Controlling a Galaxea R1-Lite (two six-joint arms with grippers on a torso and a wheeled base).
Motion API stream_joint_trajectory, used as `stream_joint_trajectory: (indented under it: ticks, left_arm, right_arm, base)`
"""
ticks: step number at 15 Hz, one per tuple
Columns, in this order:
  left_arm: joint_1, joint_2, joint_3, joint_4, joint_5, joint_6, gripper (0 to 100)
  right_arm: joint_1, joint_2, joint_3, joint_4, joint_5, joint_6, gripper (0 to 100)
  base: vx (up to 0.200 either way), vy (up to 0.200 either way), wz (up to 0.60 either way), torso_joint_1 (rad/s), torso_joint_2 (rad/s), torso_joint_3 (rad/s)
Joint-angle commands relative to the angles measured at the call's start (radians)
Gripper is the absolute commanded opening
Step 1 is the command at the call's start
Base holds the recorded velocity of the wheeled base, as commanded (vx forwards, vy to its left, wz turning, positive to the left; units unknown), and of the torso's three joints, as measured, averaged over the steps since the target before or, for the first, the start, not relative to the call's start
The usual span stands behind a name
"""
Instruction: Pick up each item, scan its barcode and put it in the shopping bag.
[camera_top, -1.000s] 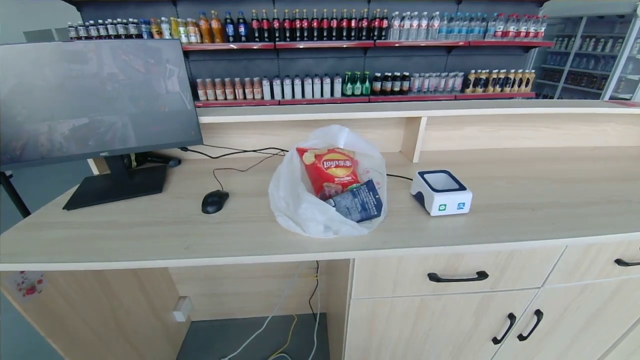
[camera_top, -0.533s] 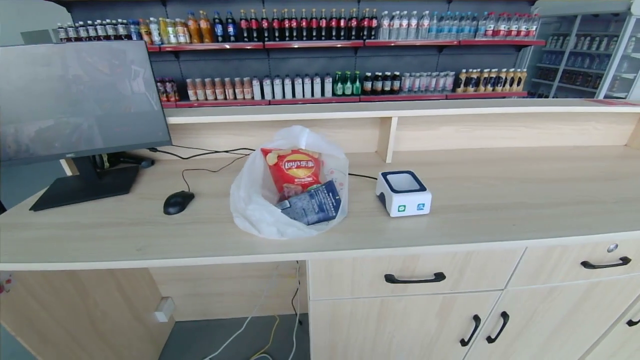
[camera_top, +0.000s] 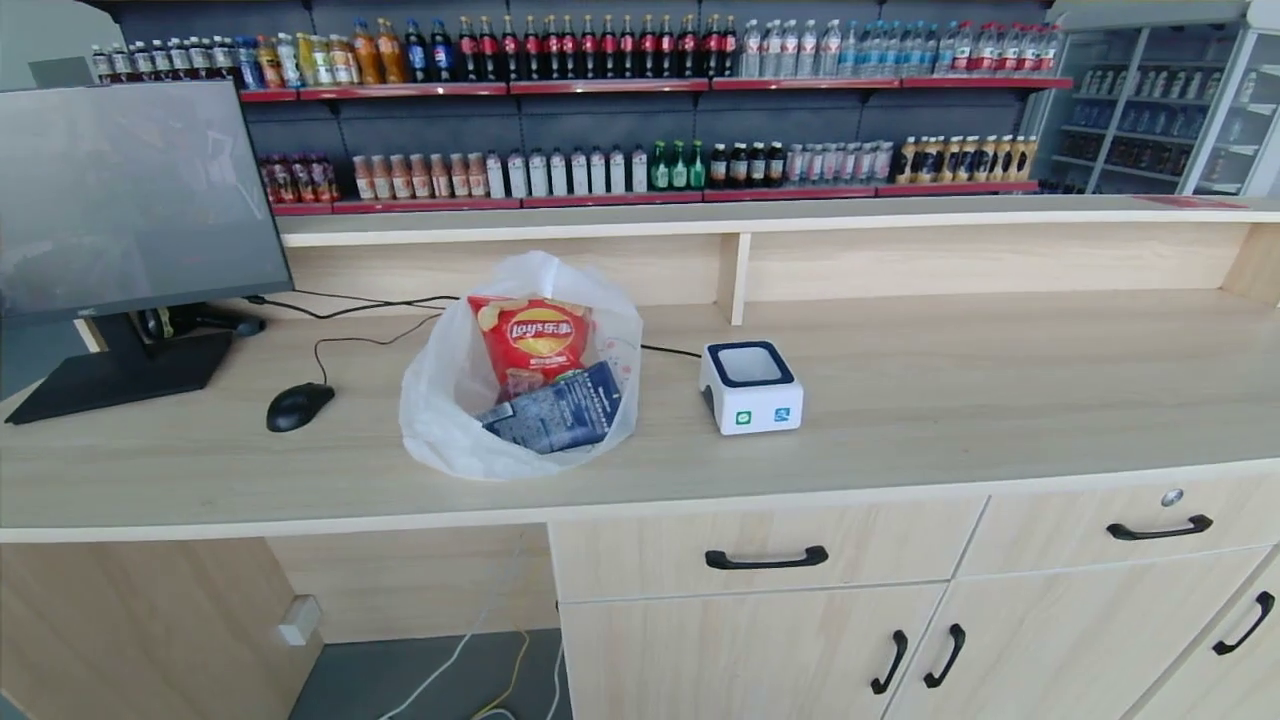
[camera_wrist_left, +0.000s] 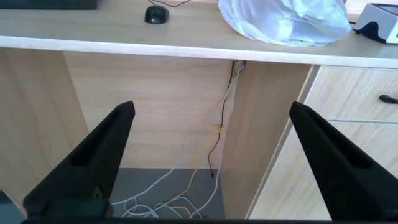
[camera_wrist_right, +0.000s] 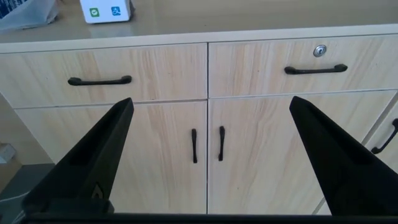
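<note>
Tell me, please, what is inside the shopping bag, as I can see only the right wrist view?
Observer: The shopping bag holds a red bag of chips, standing upright, with a dark blue pouch leaning in front of it.
Operator: Thank you. What lies on the counter on the bag's other side?
Observer: A black computer mouse lies to the robot's left of the bag, and a monitor stands farther left.
Operator: And how is the left arm?
Observer: The left gripper is level with the counter's edge, jaws open, facing the open space under it.
</note>
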Motion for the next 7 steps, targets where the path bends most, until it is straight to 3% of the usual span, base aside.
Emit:
stream_joint_trajectory:
  ticks: [1, 5, 7]
  left_arm:
    - [0.0, 0.0, 0.0, 0.0, 0.0, 0.0, 100]
    - [0.0, 0.0, 0.0, 0.0, 0.0, -0.002, 100]
    - [0.0, 0.0, 0.0, 0.0, 0.001, 0.0, 100]
  right_arm:
    - [0.0, 0.0, 0.0, 0.0, 0.001, 0.0, 100]
    - [0.002, 0.0, 0.0, 0.0, 0.001, 0.0, 100]
    - [0.0, 0.0, 0.0, 0.0, 0.001, 0.0, 100]
  base:
    - [-0.2, 0.0, 0.0, 0.007, 0.01, 0.002]
    - [-0.2, 0.0, 0.0, 0.0, 0.01, 0.001]
    - [0.0, 0.0, 0.0, 0.0, 0.0, 0.0]
